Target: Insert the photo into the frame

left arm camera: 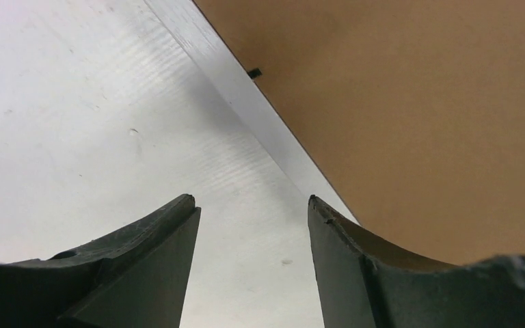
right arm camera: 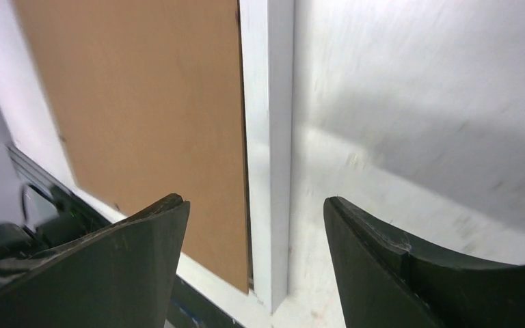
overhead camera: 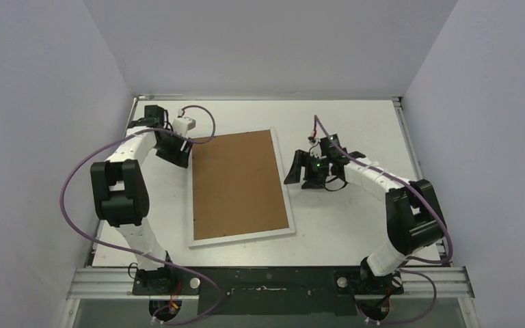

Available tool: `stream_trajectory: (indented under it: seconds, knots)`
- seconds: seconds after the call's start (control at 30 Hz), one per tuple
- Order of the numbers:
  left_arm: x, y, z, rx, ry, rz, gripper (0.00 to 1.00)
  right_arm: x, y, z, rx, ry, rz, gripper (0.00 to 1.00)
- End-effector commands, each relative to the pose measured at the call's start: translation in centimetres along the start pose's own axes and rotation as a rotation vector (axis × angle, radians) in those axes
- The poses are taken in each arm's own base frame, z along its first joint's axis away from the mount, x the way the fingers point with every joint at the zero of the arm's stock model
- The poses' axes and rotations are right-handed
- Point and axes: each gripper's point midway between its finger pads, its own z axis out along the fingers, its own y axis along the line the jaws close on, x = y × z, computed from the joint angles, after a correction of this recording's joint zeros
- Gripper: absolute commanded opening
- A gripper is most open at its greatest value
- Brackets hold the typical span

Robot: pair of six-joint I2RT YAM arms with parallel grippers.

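Lying back-up mid surface (overhead camera: 355, 225), frame (overhead camera: 242, 238) looks stiff, light, thin-edged, so pinch its white edge, not the board (overhead camera: 239, 181); left hand (left arm camera: 253, 201) and right hand (right arm camera: 256, 201) wide, empty, flanking it; photo unseen.

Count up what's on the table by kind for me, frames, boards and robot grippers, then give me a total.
White picture frame: 1
Brown backing board: 1
Robot grippers, the left gripper and the right gripper, both open: 2
Total: 4
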Motion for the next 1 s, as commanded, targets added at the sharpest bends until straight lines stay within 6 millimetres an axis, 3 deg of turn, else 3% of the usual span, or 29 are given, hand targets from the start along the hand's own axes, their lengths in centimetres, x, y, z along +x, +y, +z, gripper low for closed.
stream_trajectory:
  seconds: [0.0, 0.2, 0.37, 0.53, 0.7, 0.8, 0.97]
  knots:
    - [-0.3, -3.3, -2.5, 0.130, -0.034, -0.101, 0.58, -6.7, 1.5, -0.7, -0.111, -0.144, -0.031, 0.72]
    - [0.8, -7.0, -2.2, 0.242, 0.004, -0.144, 0.59, -11.5, 5.2, 2.2, -0.319, -0.225, -0.005, 0.65]
    - [-0.5, -11.3, -1.5, 0.239, -0.003, -0.012, 0.58, -12.0, 5.9, 3.8, -0.370, -0.211, 0.018, 0.63]
    - [1.6, -11.1, 0.0, 0.176, 0.061, -0.021, 0.56, -11.2, 5.8, 4.4, -0.359, -0.189, 0.016, 0.62]
    - [3.0, -10.8, 0.9, 0.106, 0.077, 0.030, 0.56, -12.0, 5.1, 3.0, -0.307, -0.218, -0.004, 0.61]
    - [3.5, -11.0, 1.4, 0.082, 0.086, 0.067, 0.56, -12.3, 5.7, 2.3, -0.327, -0.233, -0.010, 0.61]
    - [3.9, -11.1, 1.9, 0.026, 0.098, 0.122, 0.56, -11.6, 6.5, 2.8, -0.350, -0.218, -0.012, 0.61]
